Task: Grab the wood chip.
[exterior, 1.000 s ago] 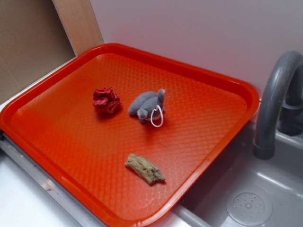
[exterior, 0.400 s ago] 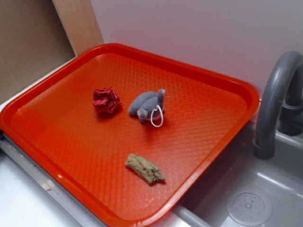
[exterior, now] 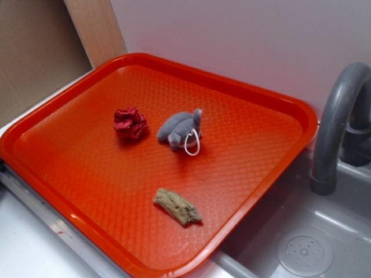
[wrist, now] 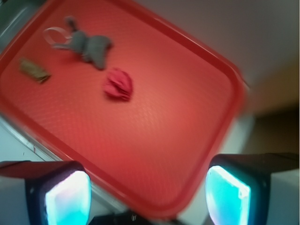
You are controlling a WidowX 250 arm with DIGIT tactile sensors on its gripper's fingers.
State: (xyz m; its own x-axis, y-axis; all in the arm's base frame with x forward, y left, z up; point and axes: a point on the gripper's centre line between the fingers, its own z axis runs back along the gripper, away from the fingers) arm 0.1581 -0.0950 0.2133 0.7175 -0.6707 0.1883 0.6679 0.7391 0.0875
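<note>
The wood chip (exterior: 177, 207), a small tan-brown speckled piece tapered at one end, lies near the front edge of the orange tray (exterior: 69, 145). In the wrist view the wood chip (wrist: 34, 70) shows at the far left of the tray (wrist: 187, 108). My gripper (wrist: 147, 194) is high above a tray corner, far from the chip, open with nothing between its two glowing pads (wrist: 69, 199). The exterior view does not show the gripper.
A grey plush toy (exterior: 181, 128) with a white loop and a red wrinkly ball (exterior: 130, 122) sit mid-tray. A grey sink (exterior: 301, 249) with a curved faucet (exterior: 336, 127) is right of the tray. A white wall stands behind, a cardboard panel (exterior: 35, 52) at left.
</note>
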